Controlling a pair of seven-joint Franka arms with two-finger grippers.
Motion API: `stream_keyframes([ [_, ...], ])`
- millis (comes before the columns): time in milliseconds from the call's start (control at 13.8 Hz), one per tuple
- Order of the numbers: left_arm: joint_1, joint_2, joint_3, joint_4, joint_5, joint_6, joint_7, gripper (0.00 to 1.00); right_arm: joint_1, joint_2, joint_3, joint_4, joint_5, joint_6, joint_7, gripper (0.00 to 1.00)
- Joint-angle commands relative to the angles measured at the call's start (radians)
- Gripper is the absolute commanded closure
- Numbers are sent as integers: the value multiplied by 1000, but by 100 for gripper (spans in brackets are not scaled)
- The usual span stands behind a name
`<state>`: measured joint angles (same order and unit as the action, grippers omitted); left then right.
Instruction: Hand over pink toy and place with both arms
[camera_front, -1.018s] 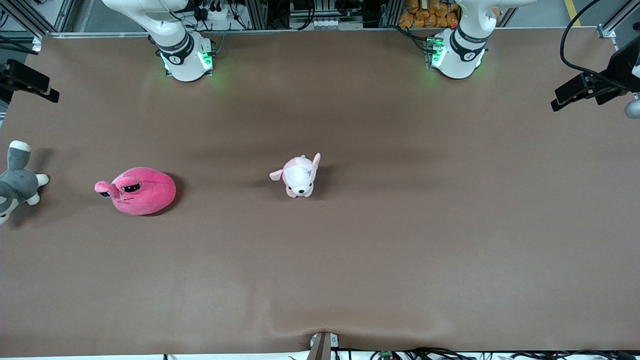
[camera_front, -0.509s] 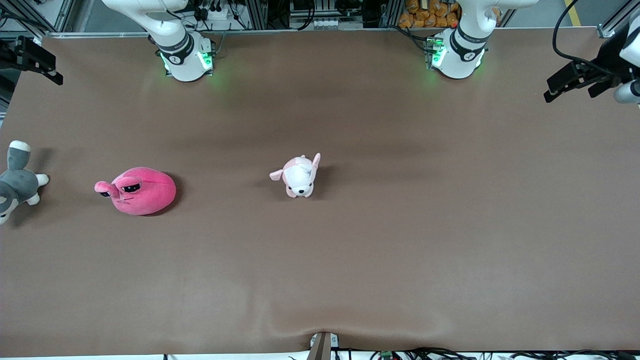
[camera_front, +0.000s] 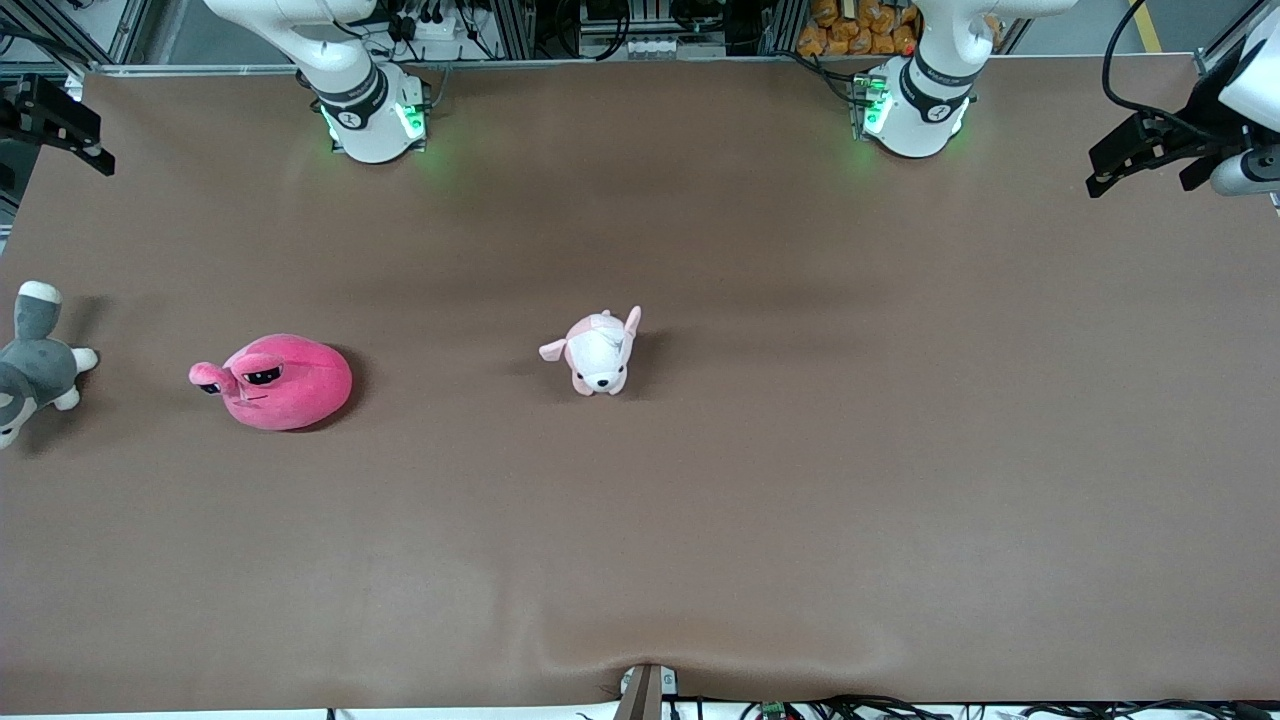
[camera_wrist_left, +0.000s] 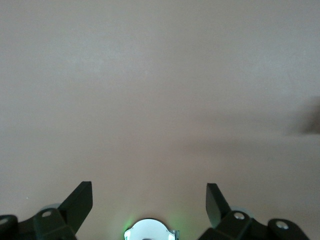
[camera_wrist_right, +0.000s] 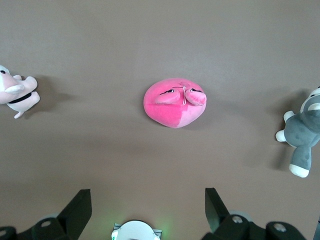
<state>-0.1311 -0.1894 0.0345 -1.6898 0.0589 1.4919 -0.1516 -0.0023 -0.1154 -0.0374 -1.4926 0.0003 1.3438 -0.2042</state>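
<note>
Front view showed the table (camera_front: 700, 550), then the pink toy (camera_front: 272, 382) lying toward the right arm's end, unmoved. Only the arms had shifted — left gripper (camera_front: 1140, 160) and right gripper (camera_front: 60, 125) at the table's ends, both spread wide, grasping nothing — so no handover was under way.

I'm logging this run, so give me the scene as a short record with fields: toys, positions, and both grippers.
pink toy: on the table, toward the right arm's end
pale pink puppy: mid-table
grey plush: at the table edge, right arm's end
right gripper: open, above the pink toy's area
left gripper: open, over bare table
task state: pink toy not yet grasped
</note>
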Motion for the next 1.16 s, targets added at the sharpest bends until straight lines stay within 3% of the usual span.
stream_keyframes([
  [0,-4,-7,-2,-18,24,19,12,0,13,19,-1,34,-26,-18,8,0],
  [218,-5,19,-2,11,24,16,12,0,8,19,-2,34,-23,-37,127,0],
  [509,-1,59,8,64,21,16,9,0,15,19,-1,34,-19,-37,137,0],
  [1091,7,76,8,62,16,16,18,0,10,19,-1,29,-20,-38,137,0],
])
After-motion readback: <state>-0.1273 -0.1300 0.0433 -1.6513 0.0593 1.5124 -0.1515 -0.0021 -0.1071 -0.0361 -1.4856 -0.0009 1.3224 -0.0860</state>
